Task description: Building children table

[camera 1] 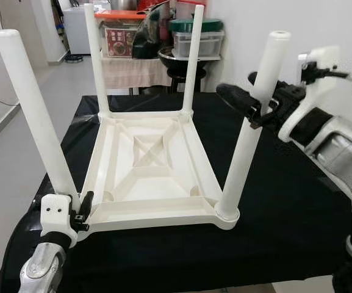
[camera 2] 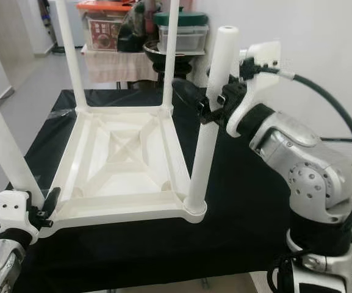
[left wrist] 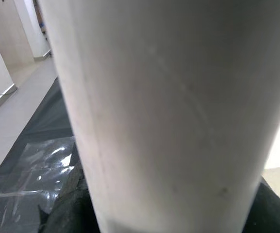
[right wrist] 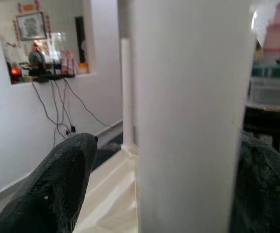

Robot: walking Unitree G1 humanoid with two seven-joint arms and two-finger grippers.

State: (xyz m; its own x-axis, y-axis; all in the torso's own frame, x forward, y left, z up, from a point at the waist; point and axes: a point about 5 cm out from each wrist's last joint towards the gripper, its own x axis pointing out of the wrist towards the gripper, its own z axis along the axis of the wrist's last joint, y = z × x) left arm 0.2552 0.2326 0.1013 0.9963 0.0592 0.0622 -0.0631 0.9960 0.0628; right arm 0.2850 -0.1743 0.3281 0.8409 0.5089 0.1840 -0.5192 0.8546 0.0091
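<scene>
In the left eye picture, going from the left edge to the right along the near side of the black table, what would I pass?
Left tool at the near-left white plastic table leg → upturned white plastic children's tabletop → near-right white plastic leg → right tool → silver right arm.

A black-covered table (camera 1: 285, 207) carries a white children's table (camera 1: 154, 177) lying upside down, legs pointing up.

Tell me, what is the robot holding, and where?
The right gripper is open around the near right table leg at its upper part; the left gripper holds the near left table leg near its base.
</scene>
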